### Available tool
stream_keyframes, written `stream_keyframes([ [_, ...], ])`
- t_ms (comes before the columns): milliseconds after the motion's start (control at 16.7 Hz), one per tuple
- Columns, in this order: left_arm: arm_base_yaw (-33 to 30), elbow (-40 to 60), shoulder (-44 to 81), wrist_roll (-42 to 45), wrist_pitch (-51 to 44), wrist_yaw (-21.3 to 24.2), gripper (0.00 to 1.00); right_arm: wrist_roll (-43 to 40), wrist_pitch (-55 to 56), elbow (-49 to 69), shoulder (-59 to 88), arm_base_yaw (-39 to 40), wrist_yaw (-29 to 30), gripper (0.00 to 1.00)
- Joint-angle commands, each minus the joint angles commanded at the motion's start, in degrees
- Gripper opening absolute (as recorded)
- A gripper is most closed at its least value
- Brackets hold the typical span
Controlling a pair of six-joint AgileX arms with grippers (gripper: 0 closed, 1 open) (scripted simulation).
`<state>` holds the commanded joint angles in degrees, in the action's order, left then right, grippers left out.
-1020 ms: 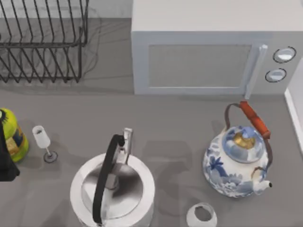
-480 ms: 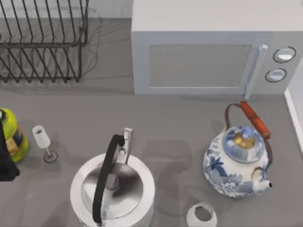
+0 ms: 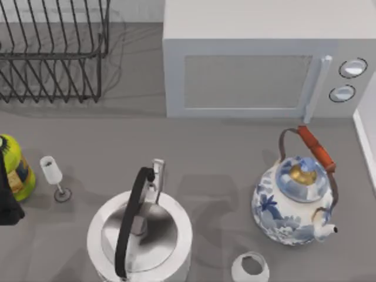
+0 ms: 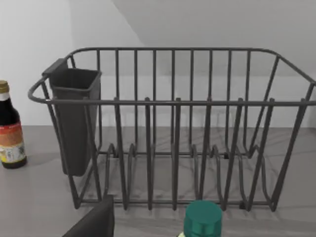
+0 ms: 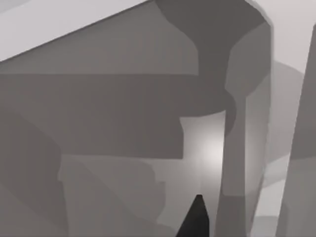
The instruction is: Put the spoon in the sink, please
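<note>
The spoon and the sink are out of view. My left arm (image 3: 7,202) is a dark shape at the table's left edge, beside a yellow-green bottle (image 3: 14,167). A dark part of my left gripper (image 4: 94,223) shows in the left wrist view, in front of a wire dish rack (image 4: 173,148). A dark tip of my right gripper (image 5: 196,217) shows in the right wrist view, close over grey shadowed surfaces.
A microwave (image 3: 247,70) stands at the back and the dish rack (image 3: 53,53) at back left. A steel kettle (image 3: 141,235), a blue-and-white teapot (image 3: 296,202), a wine glass (image 3: 54,176) and a white cup (image 3: 249,267) stand on the counter. A dark sauce bottle (image 4: 11,131) stands beside the rack.
</note>
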<state>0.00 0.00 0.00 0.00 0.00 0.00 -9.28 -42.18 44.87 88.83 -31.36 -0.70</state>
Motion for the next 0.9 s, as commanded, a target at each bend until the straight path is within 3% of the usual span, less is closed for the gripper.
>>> stream_keyframes([
  [360, 0.00, 0.00, 0.00, 0.00, 0.00, 0.00, 1.00, -0.04, -17.14, 9.89, -6.51, -0.24, 0.00, 0.00],
  [900, 0.00, 0.00, 0.00, 0.00, 0.00, 0.00, 1.00, 0.60, -19.60, 13.19, -6.07, 0.16, 0.02, 0.00],
])
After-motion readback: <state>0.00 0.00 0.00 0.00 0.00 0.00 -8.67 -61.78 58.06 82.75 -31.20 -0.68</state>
